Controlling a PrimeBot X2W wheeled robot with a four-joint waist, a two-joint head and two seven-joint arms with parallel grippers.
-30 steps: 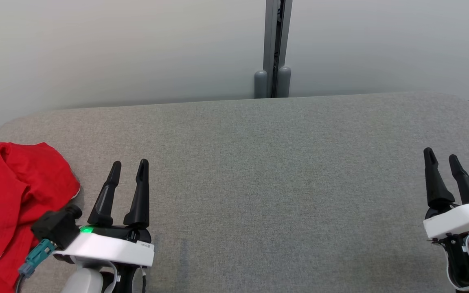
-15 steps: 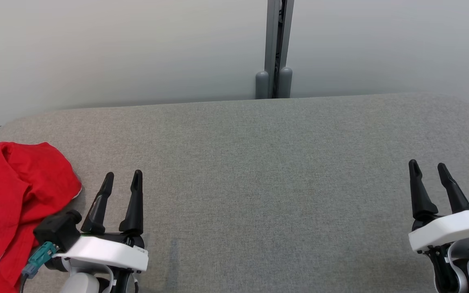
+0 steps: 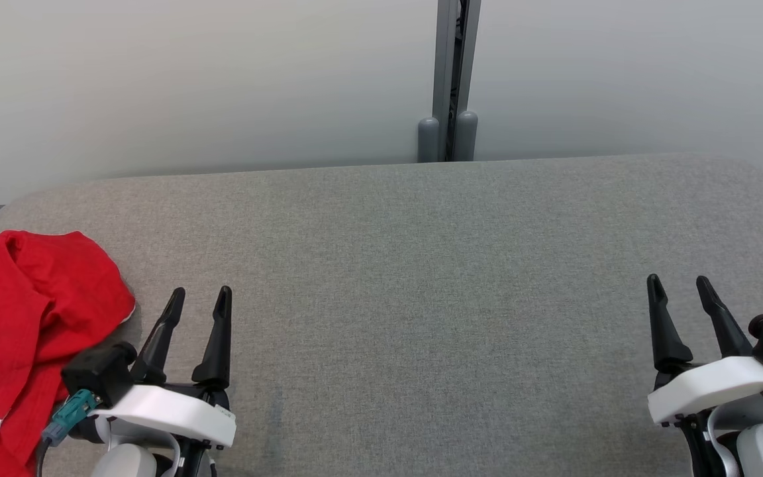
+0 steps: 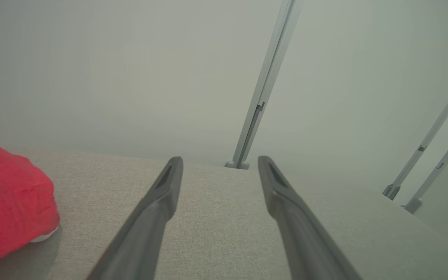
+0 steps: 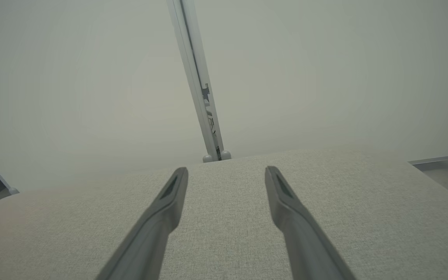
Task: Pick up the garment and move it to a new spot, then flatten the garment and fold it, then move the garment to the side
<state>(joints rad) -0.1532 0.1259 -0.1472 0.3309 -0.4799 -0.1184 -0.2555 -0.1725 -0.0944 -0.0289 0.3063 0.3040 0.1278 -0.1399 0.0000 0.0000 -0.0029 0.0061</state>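
Observation:
A crumpled red garment (image 3: 20, 331) with a white trim lies bunched at the left end of the grey upholstered surface (image 3: 421, 265); its edge also shows as the red garment (image 4: 8, 206) at the left of the left wrist view. My left gripper (image 3: 199, 295) stands open just to the right of it, not touching it, with nothing between its fingers. My right gripper (image 3: 679, 283) is open over the right end of the surface, far from the garment. In the wrist views the left gripper (image 4: 220, 160) and the right gripper (image 5: 227, 170) each hold nothing.
A pale wall (image 3: 189, 79) with a grey vertical post (image 3: 449, 73) runs close behind the surface's far edge. The surface rounds off at its left and right ends. A metal ledge (image 5: 441, 171) lies beyond the right end.
Both grippers have drawn back toward the near edge of the surface, the right one also shifting left. The garment has not been touched.

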